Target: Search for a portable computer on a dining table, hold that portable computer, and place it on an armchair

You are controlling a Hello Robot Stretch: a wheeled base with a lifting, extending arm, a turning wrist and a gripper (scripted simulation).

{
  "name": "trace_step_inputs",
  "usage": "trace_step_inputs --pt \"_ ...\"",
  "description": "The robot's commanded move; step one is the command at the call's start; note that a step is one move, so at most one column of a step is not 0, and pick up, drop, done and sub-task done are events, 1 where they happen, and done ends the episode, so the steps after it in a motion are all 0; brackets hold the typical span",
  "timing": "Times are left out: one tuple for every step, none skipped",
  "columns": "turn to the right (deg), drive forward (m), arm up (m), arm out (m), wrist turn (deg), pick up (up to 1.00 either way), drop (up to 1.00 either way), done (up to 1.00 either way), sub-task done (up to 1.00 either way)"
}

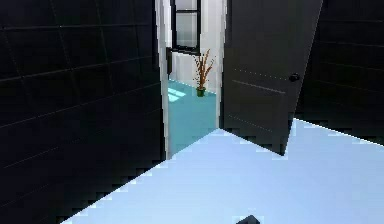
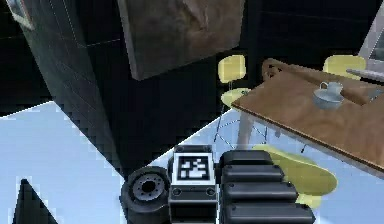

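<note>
Wooden dining table [image 2: 300, 108] stands well right of end effector [image 2: 147, 192]; it holds a pitcher and bowl.

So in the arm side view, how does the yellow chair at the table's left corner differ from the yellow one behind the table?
The left chair shows its back, seat and thin legs; the far chair shows little more than its back above the wooden table. The left chair stands at the table's corner; the far chair stands on the far side, near the view's right edge. Both are pale yellow with rounded backs.
</note>
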Motion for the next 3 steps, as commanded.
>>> trace_step_inputs --pt "-24.0 0.00 0.00 0.00 0.0 0.00 0.00 0.00 0.00" --pt "0.0 0.85 0.00 0.00 0.0 0.00 0.00 0.00 0.00" --pt "-33.0 0.00 0.00 0.00 0.0 0.00 0.00 0.00 0.00"
